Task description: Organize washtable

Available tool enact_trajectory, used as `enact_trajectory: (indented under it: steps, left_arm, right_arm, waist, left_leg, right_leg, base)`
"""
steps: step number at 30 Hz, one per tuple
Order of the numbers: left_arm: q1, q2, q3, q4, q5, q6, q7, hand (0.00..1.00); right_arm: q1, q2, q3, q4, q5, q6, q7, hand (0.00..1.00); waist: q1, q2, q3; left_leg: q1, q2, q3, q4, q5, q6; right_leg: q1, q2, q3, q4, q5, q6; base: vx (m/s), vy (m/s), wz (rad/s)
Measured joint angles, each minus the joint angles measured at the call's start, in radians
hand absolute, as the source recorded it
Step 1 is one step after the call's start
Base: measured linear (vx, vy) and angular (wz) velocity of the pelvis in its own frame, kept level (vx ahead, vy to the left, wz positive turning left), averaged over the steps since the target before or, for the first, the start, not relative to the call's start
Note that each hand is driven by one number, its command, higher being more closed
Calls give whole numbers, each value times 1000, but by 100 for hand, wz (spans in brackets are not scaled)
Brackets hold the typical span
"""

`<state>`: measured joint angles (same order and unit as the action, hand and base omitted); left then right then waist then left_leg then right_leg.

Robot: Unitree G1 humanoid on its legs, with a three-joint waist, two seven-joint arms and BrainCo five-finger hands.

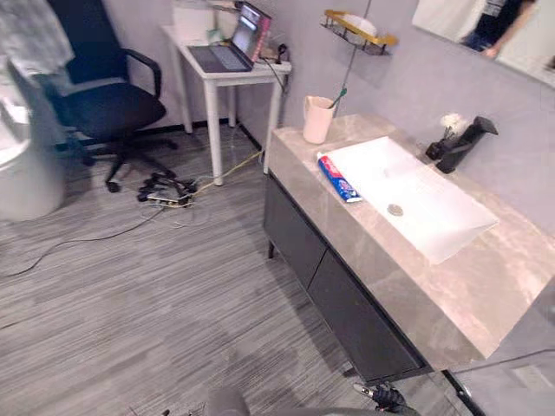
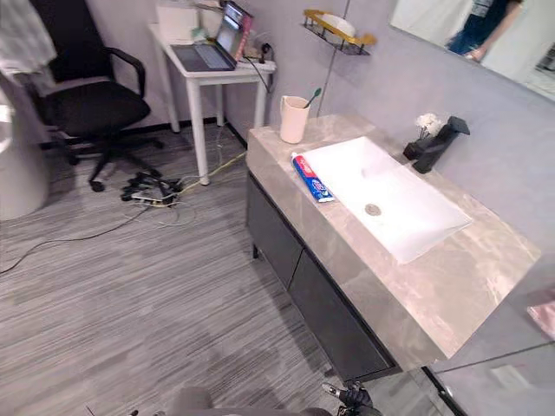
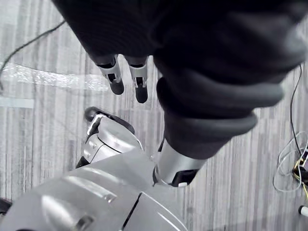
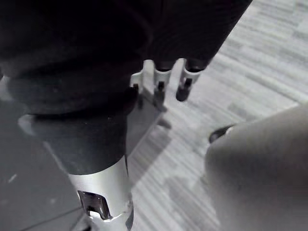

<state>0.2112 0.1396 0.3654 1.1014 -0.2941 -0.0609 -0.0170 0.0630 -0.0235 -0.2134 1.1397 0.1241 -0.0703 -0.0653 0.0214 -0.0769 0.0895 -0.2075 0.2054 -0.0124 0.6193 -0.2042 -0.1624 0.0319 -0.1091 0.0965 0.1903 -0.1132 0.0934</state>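
A grey stone washtable (image 1: 416, 299) with a white sink (image 1: 425, 204) stands to my right. A red, white and blue toothpaste tube (image 1: 339, 178) lies on the counter at the sink's near-left edge. Past it at the far corner stands a cream cup (image 1: 317, 120) holding a green toothbrush (image 1: 339, 95). A black faucet (image 1: 468, 141) rises behind the sink, with a small dark vase of white flowers (image 1: 444, 137) beside it. My left hand (image 3: 140, 83) and right hand (image 4: 184, 86) hang over the floor, fingers relaxed and holding nothing.
Dark cabinet fronts (image 1: 321, 269) sit under the counter. A yellow wall shelf (image 1: 360, 29) and a mirror (image 1: 494, 35) reflecting a person hang above. Left of the washtable are a white desk (image 1: 227, 74) with a laptop (image 1: 234, 48), a black office chair (image 1: 104, 100) and a power strip with cables (image 1: 169, 191).
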Motion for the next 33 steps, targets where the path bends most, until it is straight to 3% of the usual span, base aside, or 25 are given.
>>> enact_trajectory:
  steps: [1, 2, 3, 4, 6, 7, 9, 10, 11, 13, 14, 16, 17, 18, 22, 23, 33]
  left_arm:
    - [9, -1, 1, 1, -5, -2, 0, 0]
    - [11, -15, 22, 15, -6, -4, 1, 0]
    - [17, -36, 24, 20, -6, -4, 5, 0]
    - [15, -59, 20, 44, -4, -3, 13, 0]
    - [6, -47, 14, 48, 35, -4, 18, 0]
    - [-2, -39, -19, 50, 71, -4, 18, 0]
    - [-5, -38, -65, 52, 115, -6, 19, 0]
    - [-3, -36, -88, 57, 128, -9, 19, 0]
    - [3, -29, -102, 57, 153, -14, 20, 0]
    - [6, -19, -138, 62, 161, -15, 20, 0]
    - [6, -20, -144, 70, 161, -16, 20, 0]
    - [6, -26, -169, 85, 161, -15, 18, 0]
    - [7, -43, -177, 101, 160, -11, 18, 0]
    - [4, -46, -180, 110, 161, -9, 16, 0]
    - [4, -42, -181, 120, 155, -13, 16, 0]
    - [6, -34, -166, 147, 149, -14, -6, 0]
    - [4, -33, -167, 143, 149, -14, -3, 0]
  right_arm:
    - [0, -1, -7, 4, -7, -1, 0, 0]
    - [-3, -12, -23, 7, -18, 0, -2, 0]
    - [-2, -25, -26, 6, -18, -1, -4, 0]
    - [-11, -29, -26, 6, -17, 1, -10, 0]
    - [-6, -12, -25, -18, -12, 0, -5, 0]
    - [2, -1, -26, -45, -12, -3, -5, 0]
    - [14, 1, -23, -72, -6, -6, -5, 0]
    - [17, -2, -19, -76, 0, -11, -6, 0]
    - [15, -1, -14, -96, 9, -13, -4, 0]
    - [35, -9, 2, -104, 7, -21, 1, 0]
    - [33, -14, 11, -95, -11, -20, 2, 0]
    - [29, -34, 36, -82, -49, -19, 13, 0]
    - [28, -44, 25, -83, -49, -25, 23, 0]
    - [28, -48, 24, -81, -56, -29, 26, 0]
    - [19, -54, 14, -40, -57, -30, 38, 0]
    - [65, -73, -21, 68, -16, 1, 68, 0]
    - [63, -73, -25, 58, 13, -1, 58, 0]
  waist:
    - [3, -1, 2]
    - [14, 16, 2]
    - [17, 42, -10]
    - [23, 79, 3]
    - [3, 49, -4]
    - [-21, 43, -2]
    - [-16, 45, 1]
    - [-6, 52, 0]
    - [-13, 56, 0]
    - [-22, 56, 0]
    - [-19, 56, -1]
    - [-1, 38, -1]
    - [-10, 74, -5]
    - [-11, 87, -9]
    - [-6, 78, -11]
    - [-5, 70, 10]
    - [-8, 66, -4]
  left_leg:
    - [-18, -6, -15, 80, 14, -23]
    - [-26, -10, -46, 123, -32, -40]
    - [13, 8, -53, 29, -30, -37]
    - [99, 27, 12, -37, -106, -7]
    - [129, 16, 92, -80, -102, 5]
    - [143, 11, 131, -100, -114, 16]
    - [188, -5, 175, -145, -124, 36]
    - [209, -10, 199, -179, -113, 67]
    - [226, -3, 251, -216, -94, 92]
    - [251, -13, 298, -259, -80, 105]
    - [265, -25, 310, -278, -79, 106]
    - [289, -74, 283, -323, -79, 105]
    - [293, -83, 242, -349, -74, 106]
    - [298, -85, 219, -377, -36, 112]
    - [317, -79, 210, -443, 11, 92]
    - [397, -138, 202, -536, 34, 99]
    - [322, -145, 181, -553, 37, 105]
  right_leg:
    - [4, -6, 31, 3, 6, 10]
    - [-1, -5, 103, 7, 16, 26]
    - [-4, 15, 118, 7, 27, 39]
    - [-28, 17, 156, 12, 23, 52]
    - [-69, -8, 158, 23, 58, 65]
    - [-109, -14, 163, 44, 93, 52]
    - [-176, 7, 156, 85, 165, -17]
    - [-196, 23, 140, 72, 220, -65]
    - [-227, 36, 80, 142, 192, -76]
    - [-238, 31, -64, 360, 25, -60]
    - [-210, 21, -135, 366, -32, -54]
    - [-148, 5, -223, 230, -62, -56]
    - [-118, 32, -231, 145, -19, -64]
    - [-109, 52, -225, 103, 1, -69]
    - [-92, 76, -212, 29, 35, -73]
    - [83, 57, -205, -291, 187, -30]
    - [10, 51, -226, -293, 186, -29]
  base:
    - [153, 256, -171]
    - [53, 171, -164]
    - [40, 269, -243]
    - [-5, 249, -213]
    - [-66, 180, -160]
    - [-138, 124, -134]
    - [-152, 174, -149]
    - [-175, 208, -140]
    - [-195, 176, -123]
    - [-92, 25, -76]
    - [-4, -22, -78]
    - [-3, 22, -78]
    - [12, 67, -53]
    - [44, 44, -40]
    - [63, -28, -10]
    - [12, -1, 3]
    - [0, -10, 4]
